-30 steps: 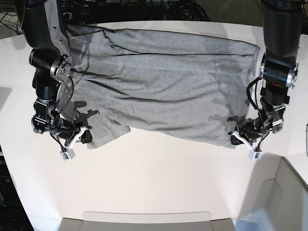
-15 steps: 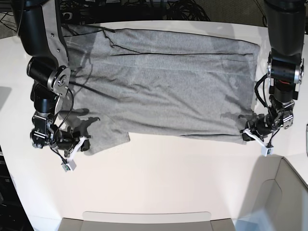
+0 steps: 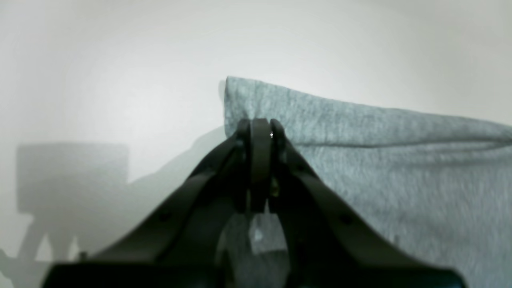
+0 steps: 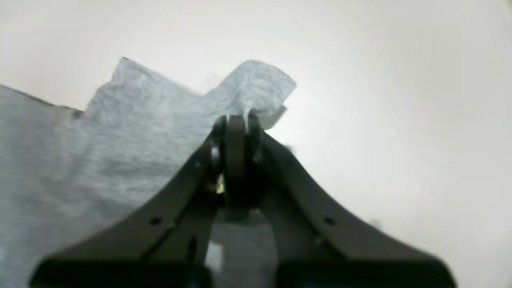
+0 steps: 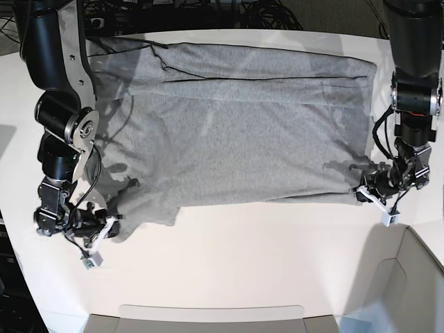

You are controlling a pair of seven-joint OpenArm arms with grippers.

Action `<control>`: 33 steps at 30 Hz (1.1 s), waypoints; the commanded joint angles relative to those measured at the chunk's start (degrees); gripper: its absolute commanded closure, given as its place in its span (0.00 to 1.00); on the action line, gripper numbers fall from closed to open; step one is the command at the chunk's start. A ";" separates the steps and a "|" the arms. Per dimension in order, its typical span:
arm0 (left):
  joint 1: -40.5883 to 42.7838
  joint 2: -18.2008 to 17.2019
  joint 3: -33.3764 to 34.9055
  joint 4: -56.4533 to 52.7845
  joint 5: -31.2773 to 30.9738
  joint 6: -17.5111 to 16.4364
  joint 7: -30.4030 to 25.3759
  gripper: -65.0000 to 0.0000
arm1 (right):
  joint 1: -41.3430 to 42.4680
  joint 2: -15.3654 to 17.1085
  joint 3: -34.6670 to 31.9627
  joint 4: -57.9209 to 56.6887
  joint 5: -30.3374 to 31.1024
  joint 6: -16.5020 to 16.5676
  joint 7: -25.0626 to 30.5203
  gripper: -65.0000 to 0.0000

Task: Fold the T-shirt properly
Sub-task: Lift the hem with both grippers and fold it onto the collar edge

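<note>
The heather-grey T-shirt [image 5: 236, 125] lies spread, plain side up, across the white table [image 5: 243, 257]. At the right of the base view, my left gripper [image 5: 365, 192] is shut on the shirt's near right corner. The left wrist view shows its jaws [image 3: 260, 125] pinched together on the hem corner of the T-shirt [image 3: 380, 160]. At the left of the base view, my right gripper [image 5: 111, 225] is shut on the near left sleeve end. Seen from the right wrist, the gripper [image 4: 236, 120] clamps a raised flap of the T-shirt [image 4: 120, 140].
A grey bin [image 5: 409, 277] stands at the near right corner. A shallow tray edge [image 5: 208, 316] runs along the table's front. Black cables [image 5: 208, 14] lie behind the far edge. Both arms stand over the shirt's side edges.
Both grippers have pulled apart, the left outward to the view's right, the right outward and nearer to the front left. The shirt's near edge is drawn straighter and flatter.
</note>
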 commanded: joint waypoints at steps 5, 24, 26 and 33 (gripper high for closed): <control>0.60 -3.14 -0.32 3.94 -0.64 0.48 -0.42 1.00 | -4.86 -3.09 -0.43 17.70 0.76 0.62 -4.43 1.00; 31.02 -4.90 -27.14 47.63 -0.29 4.53 17.95 1.00 | -23.32 -7.40 -0.08 47.95 0.76 0.62 -17.44 1.00; 33.57 -4.90 -28.01 51.06 -0.29 7.16 18.30 1.00 | -24.29 -7.40 -0.08 49.70 0.76 0.62 -19.20 1.00; 40.52 -4.90 -28.81 59.15 -0.38 9.36 19.88 1.00 | -30.00 -8.10 -0.25 58.06 0.76 0.62 -23.51 1.00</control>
